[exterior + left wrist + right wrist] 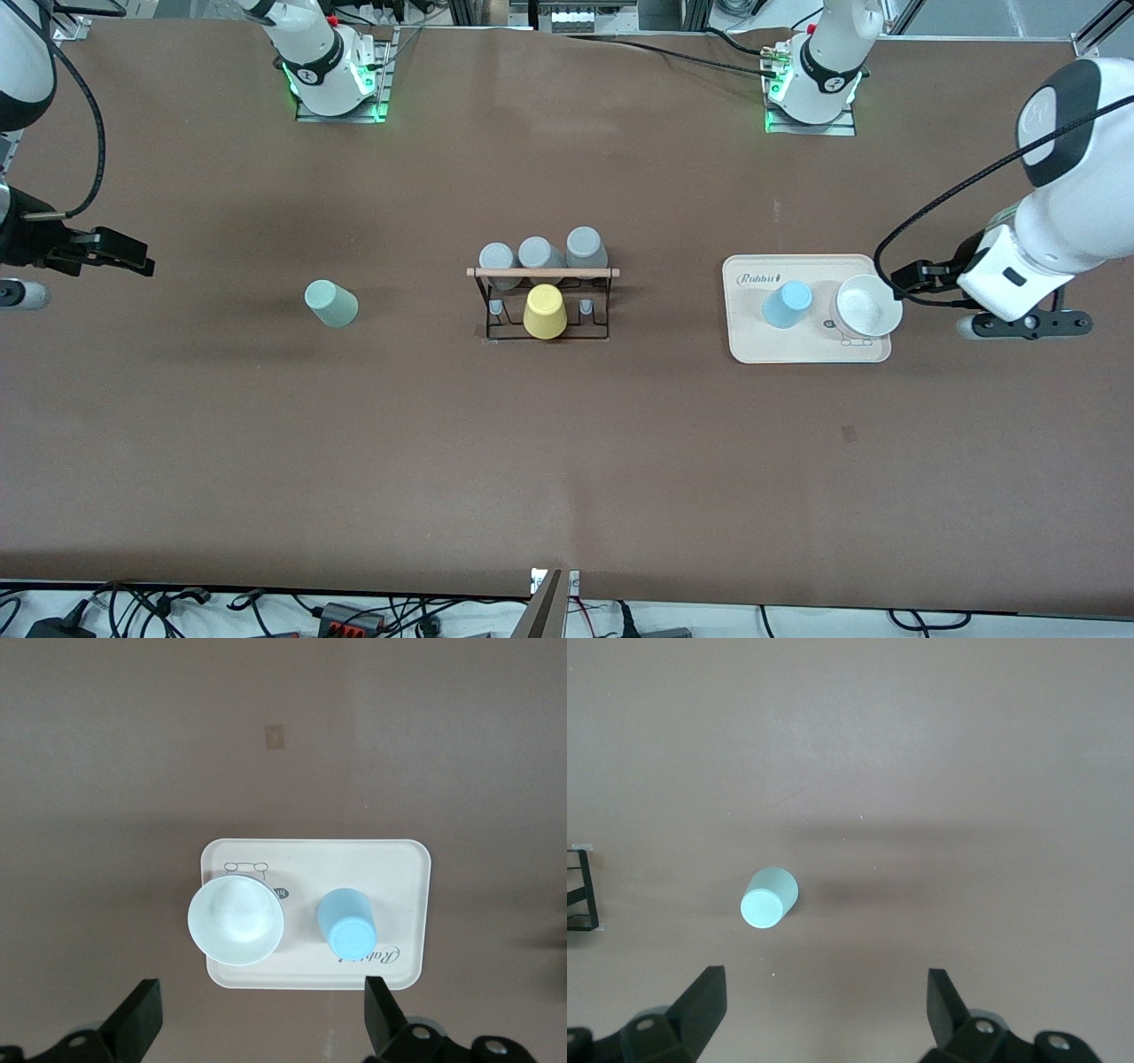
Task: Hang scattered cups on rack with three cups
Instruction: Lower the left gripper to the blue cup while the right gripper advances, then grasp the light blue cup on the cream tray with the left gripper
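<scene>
The pale mint-green cup (331,303) stands upside down on the brown table toward the right arm's end; it also shows in the right wrist view (769,898). The light blue cup (787,304) stands upside down on the beige tray (744,347); it also shows in the left wrist view (346,923). The black wire rack (543,273) with its wooden rod stands mid-table. My right gripper (133,257) (824,1001) is open and empty, in the air, apart from the mint cup. My left gripper (912,279) (261,1010) is open and empty, in the air beside the tray.
The rack holds three grey cups (539,255) and a yellow cup (544,312) on its nearer pegs. A white bowl (866,306) (236,920) sits on the tray (407,904) beside the blue cup. A corner of the rack (580,895) shows in the right wrist view.
</scene>
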Motion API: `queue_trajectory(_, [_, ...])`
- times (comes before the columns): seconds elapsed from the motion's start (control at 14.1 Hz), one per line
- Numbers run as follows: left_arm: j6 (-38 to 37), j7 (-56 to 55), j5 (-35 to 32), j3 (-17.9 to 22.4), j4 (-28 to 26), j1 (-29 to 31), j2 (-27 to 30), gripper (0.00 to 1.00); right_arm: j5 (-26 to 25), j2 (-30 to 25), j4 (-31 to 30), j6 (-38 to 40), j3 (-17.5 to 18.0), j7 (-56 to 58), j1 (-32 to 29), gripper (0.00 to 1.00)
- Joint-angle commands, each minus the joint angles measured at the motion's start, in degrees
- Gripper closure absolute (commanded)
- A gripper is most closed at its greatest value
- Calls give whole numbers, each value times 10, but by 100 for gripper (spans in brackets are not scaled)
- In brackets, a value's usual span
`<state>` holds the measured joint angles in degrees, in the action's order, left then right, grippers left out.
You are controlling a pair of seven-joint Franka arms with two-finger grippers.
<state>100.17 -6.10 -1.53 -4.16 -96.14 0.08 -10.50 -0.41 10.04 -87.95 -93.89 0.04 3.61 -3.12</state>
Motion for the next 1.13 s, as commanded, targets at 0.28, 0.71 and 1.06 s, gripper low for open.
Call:
queue_trajectory(0.28, [-18,9,-9,-2,32,-17,-73,0,1,5,2,6,5,9,6,0])
queue_trajectory(0.71, [62,0,4,-45,-79,-9,-66,0,0,20,1,34,5,10,18,0])
queue_trajectory(1.06, [205,7,27,-52,-200,-9,-60,0,0,20,1,42,4,9,20,0])
